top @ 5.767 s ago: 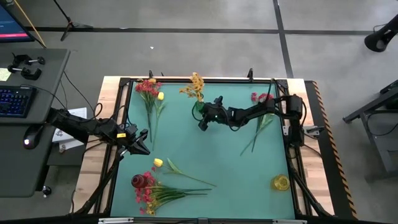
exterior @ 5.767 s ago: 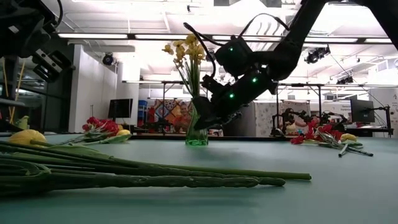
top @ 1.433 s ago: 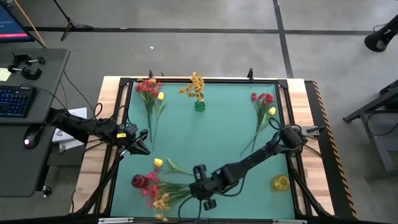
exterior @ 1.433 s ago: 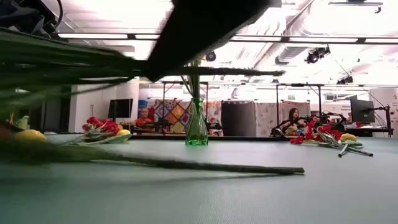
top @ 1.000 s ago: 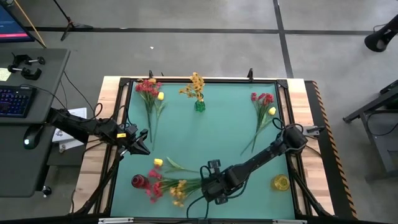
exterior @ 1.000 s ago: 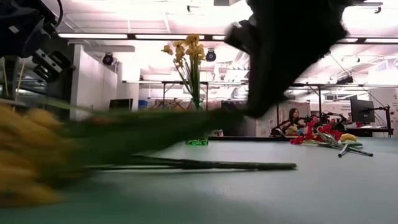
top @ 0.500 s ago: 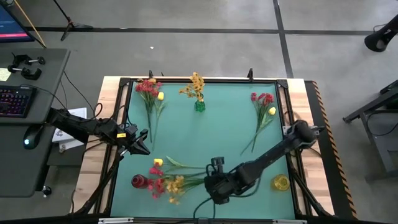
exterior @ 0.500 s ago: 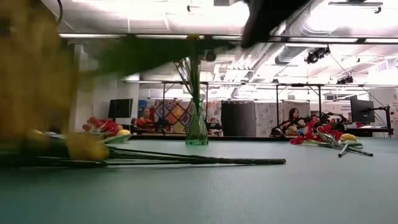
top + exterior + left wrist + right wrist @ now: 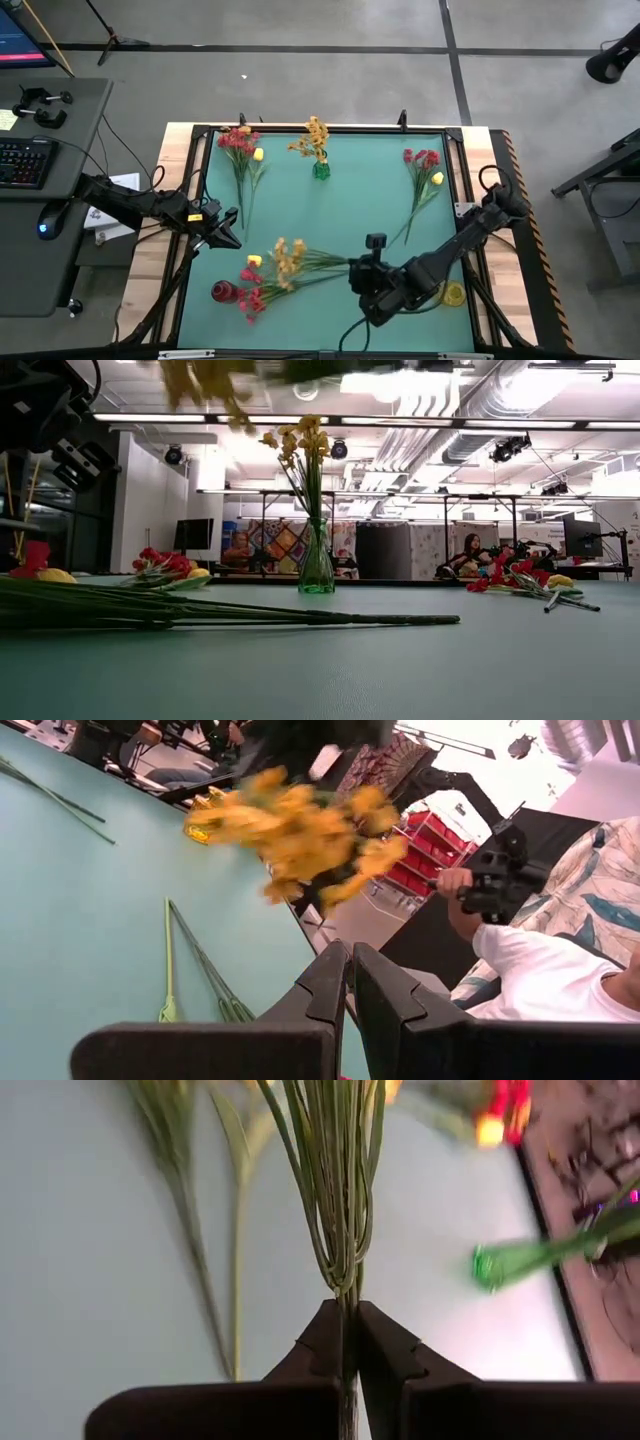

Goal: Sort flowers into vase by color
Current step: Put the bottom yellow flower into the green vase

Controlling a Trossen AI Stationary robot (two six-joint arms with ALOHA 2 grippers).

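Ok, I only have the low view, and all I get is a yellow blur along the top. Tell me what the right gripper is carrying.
Observer: The right gripper is shut on the bundled green stems of the orange-yellow spray.
Operator: Give me which way the blooms point.
Observer: From above, they reach toward the table's left, over the red flowers lying beside the red vase.
Operator: Now report the left arm.
Observer: The left gripper is shut and empty, at the table's left edge.
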